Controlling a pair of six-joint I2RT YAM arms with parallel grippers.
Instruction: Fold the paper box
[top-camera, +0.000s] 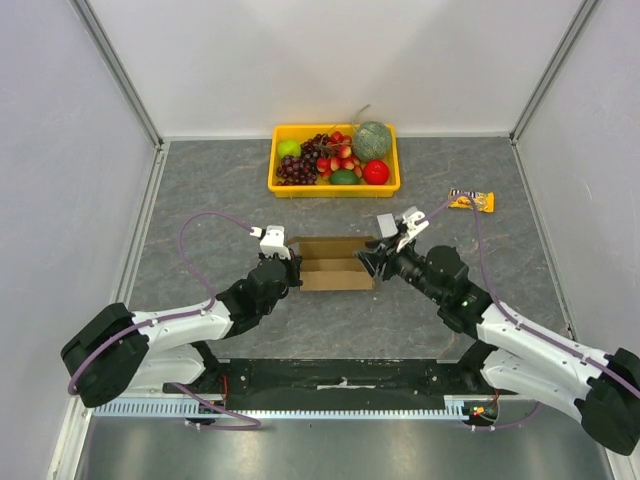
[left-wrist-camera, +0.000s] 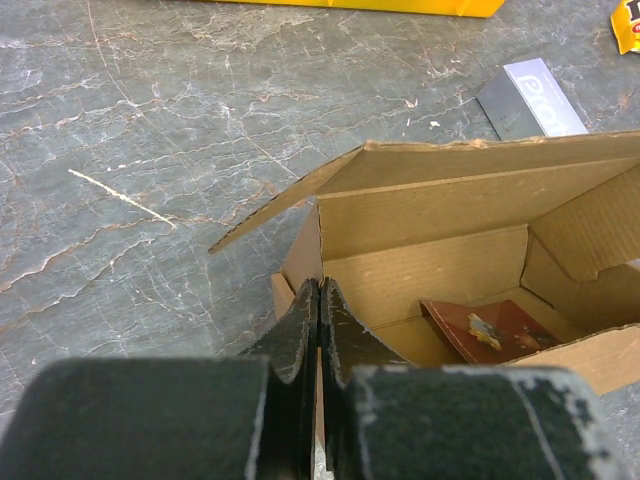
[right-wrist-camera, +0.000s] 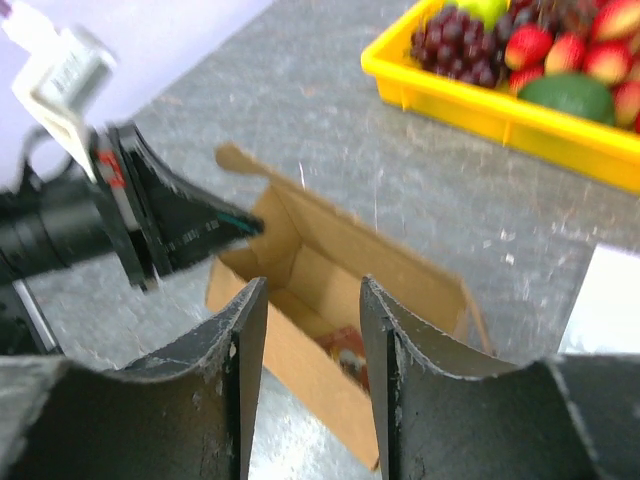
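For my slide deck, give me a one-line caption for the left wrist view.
Left gripper pinching one end wall of the open paper box, a reddish packet lying inside.

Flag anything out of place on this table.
A yellow packet lies loose on the table, right of the fruit tray. A reddish-brown item already sits inside the half-folded paper box.

This is a robot lab test cell. Plain white panel walls (top-camera: 350, 60) on aluminium posts (top-camera: 120, 72) enclose a grey marbled tabletop (top-camera: 220, 180).
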